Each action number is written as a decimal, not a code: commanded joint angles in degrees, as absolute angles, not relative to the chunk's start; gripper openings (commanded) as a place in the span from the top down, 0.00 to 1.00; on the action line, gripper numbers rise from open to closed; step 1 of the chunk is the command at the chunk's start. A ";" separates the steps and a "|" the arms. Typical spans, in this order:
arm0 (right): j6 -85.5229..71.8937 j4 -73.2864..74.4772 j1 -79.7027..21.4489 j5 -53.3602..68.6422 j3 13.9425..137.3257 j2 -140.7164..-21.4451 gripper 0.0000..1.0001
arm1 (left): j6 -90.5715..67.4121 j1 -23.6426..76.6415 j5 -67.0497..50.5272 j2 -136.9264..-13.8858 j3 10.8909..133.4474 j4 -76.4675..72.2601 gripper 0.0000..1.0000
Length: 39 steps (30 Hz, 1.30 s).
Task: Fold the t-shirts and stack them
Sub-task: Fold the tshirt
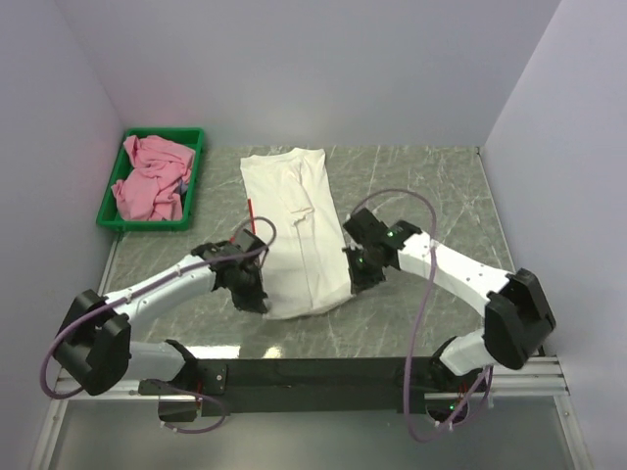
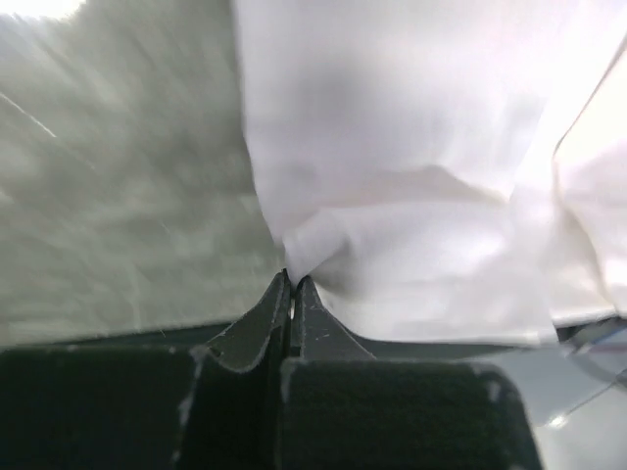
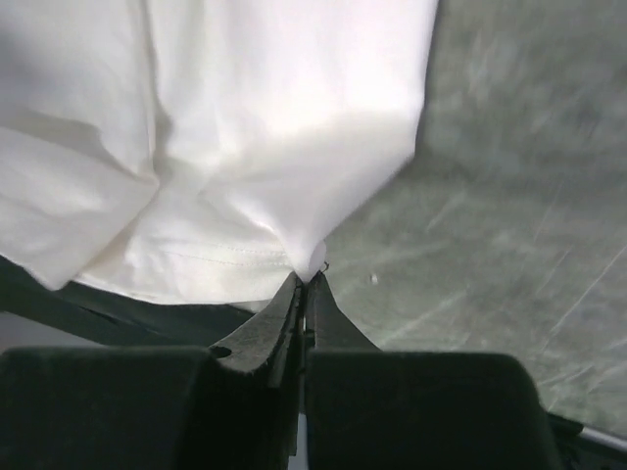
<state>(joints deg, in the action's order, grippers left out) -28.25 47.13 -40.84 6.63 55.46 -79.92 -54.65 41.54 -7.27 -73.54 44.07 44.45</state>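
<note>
The white t-shirt lies as a long folded strip down the middle of the table, its red print showing only as a thin sliver at its left edge. My left gripper is shut on the shirt's near left corner. My right gripper is shut on the near right corner. Both corners are lifted a little off the table. The pink t-shirt lies crumpled in the green tray at the back left.
The table top is grey-green marble, walled at the back and both sides. The black rail with the arm bases runs along the near edge.
</note>
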 commanded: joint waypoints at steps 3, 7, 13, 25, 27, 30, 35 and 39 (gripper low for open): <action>-22.25 47.81 -37.36 4.05 68.27 -88.75 1.00 | -45.45 30.25 -6.24 -75.84 51.14 42.54 0.99; -20.39 47.55 -35.69 3.60 78.02 -94.21 1.00 | -42.63 26.11 -2.99 -79.88 56.15 40.44 0.99; -18.46 45.79 -33.93 2.64 85.94 -101.77 1.00 | -40.70 20.39 -0.18 -85.59 60.99 35.69 0.99; -17.84 41.05 -30.15 1.76 92.46 -110.12 1.00 | -37.71 18.11 2.63 -94.47 69.07 28.92 0.99; -17.93 40.09 -29.88 1.32 92.64 -110.39 1.00 | -37.27 17.93 3.34 -95.09 69.52 28.57 0.99; -18.02 38.76 -29.36 1.93 92.98 -111.09 1.00 | -37.27 17.75 3.69 -95.89 69.96 28.39 0.99; -17.93 37.97 -29.09 2.20 94.57 -113.46 1.00 | -38.40 17.67 4.22 -97.56 69.26 27.77 0.99; -18.11 37.00 -29.00 2.46 95.18 -114.69 1.00 | -39.72 17.67 5.18 -98.09 67.94 26.81 0.99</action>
<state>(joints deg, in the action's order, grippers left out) -18.52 39.33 -29.58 2.83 92.53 -113.93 -38.74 17.98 3.07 -98.19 67.64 29.28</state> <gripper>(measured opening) 0.015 0.021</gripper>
